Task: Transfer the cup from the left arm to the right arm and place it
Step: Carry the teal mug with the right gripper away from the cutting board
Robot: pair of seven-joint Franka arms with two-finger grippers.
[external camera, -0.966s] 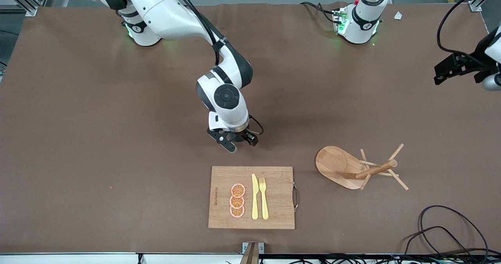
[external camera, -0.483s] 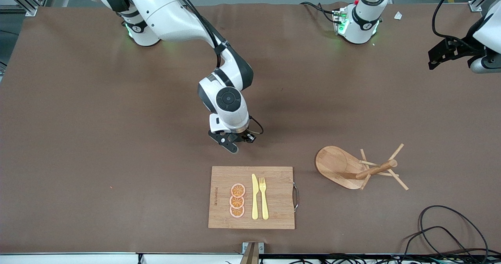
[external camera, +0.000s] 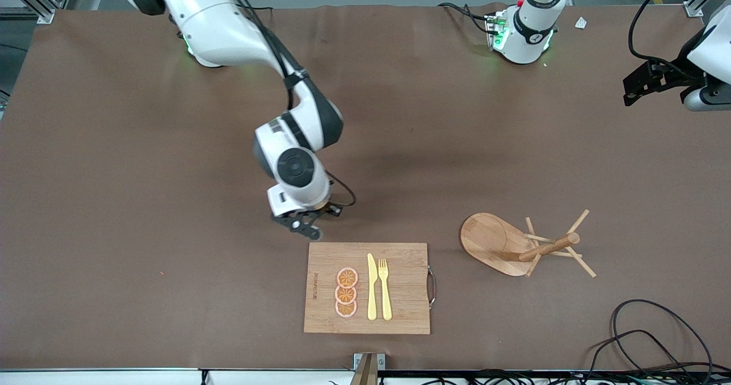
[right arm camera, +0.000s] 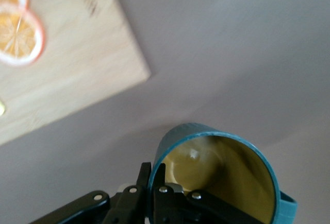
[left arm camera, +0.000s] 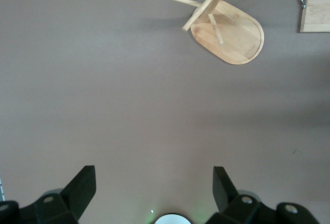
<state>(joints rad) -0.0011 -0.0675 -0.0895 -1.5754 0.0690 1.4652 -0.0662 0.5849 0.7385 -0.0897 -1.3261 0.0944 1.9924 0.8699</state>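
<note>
Cup (right arm camera: 219, 177) hidden under right wrist in front view; right wrist view shows teal rim pinched between fingers (right arm camera: 160, 195) of right gripper (external camera: 302, 225), tan-yellow inside facing camera, lower part cut off. Gripper hangs over brown table (external camera: 114, 202) just off cutting board (external camera: 400, 288) corner, at board's eleven o'clock. Orange slices (external camera: 346, 292), knife (external camera: 372, 287), fork (external camera: 385, 288) lie on board. Upright mug tree (external camera: 514, 245) at board's three o'clock. Left gripper (left arm camera: 154, 188), fingers spread, empty, waits high over left arm's table end, partly cut off in front view.
</note>
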